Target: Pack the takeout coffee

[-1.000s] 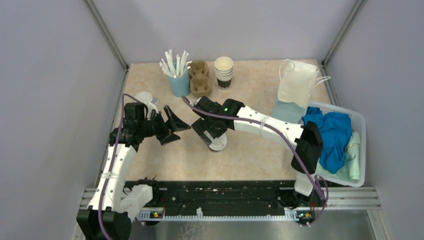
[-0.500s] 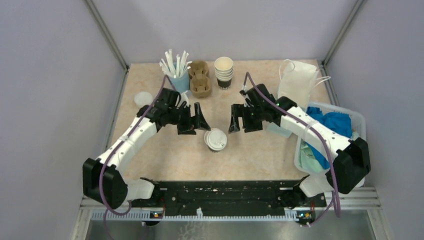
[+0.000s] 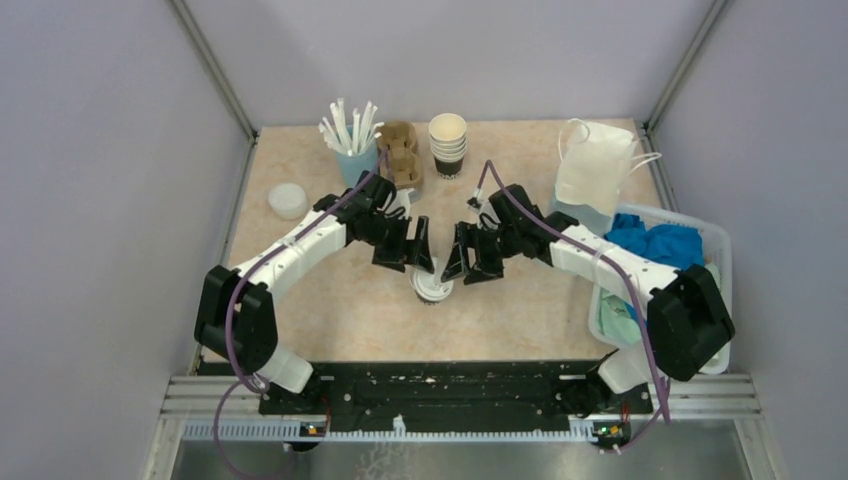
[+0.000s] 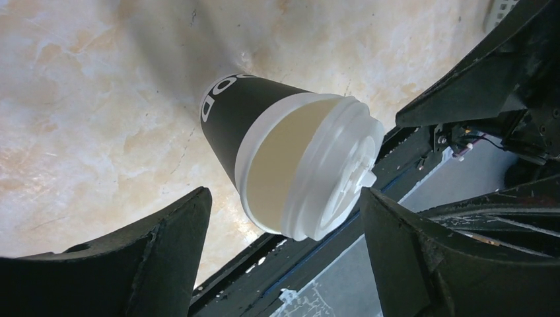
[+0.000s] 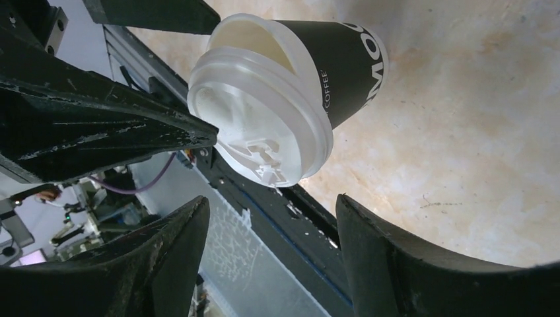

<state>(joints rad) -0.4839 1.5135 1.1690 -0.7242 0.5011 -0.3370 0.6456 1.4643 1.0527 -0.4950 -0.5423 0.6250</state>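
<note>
Moved: left tool had swung in from the left side of the mottled beige bench. Right tool had drawn off the cup and come back. Both stood closer to it than half a second before. Cup itself had not shifted.
Task thing: small black paper cup with round white plastic lid, standing on the bench about mid-width, toward the near edge.
Lid seating: tilted; one side rode up and showed the cup's cream inside. Not seated all round.
Left tool: jaws wide apart, holding nothing.
Right tool: jaws apart, holding nothing.
Key relation: cup lay just ahead of both tools and between them, with the left tool at its left-rear and the right tool at its right-rear. Fingertips angled down and inward toward the lid. In each wrist view the cup sat framed in the gap between that tool's jaws, beyond the tips.
Long axis: upright, lid uppermost.
Nearer arm: no clear difference. Contact with the lid could not be told from any view.
Step (judged): approach only; grasp not yet made.
Next move (judged): either tool would need to advance toward the near edge and lower until its jaws straddled the cup wall.
Destination (judged): brown moulded-pulp cup carrier at the rear, well apart from the cup.
Risk (judged): two tools converging on one light cup. A nudge on the raised lid edge could pop it off or tip the cup.
</note>
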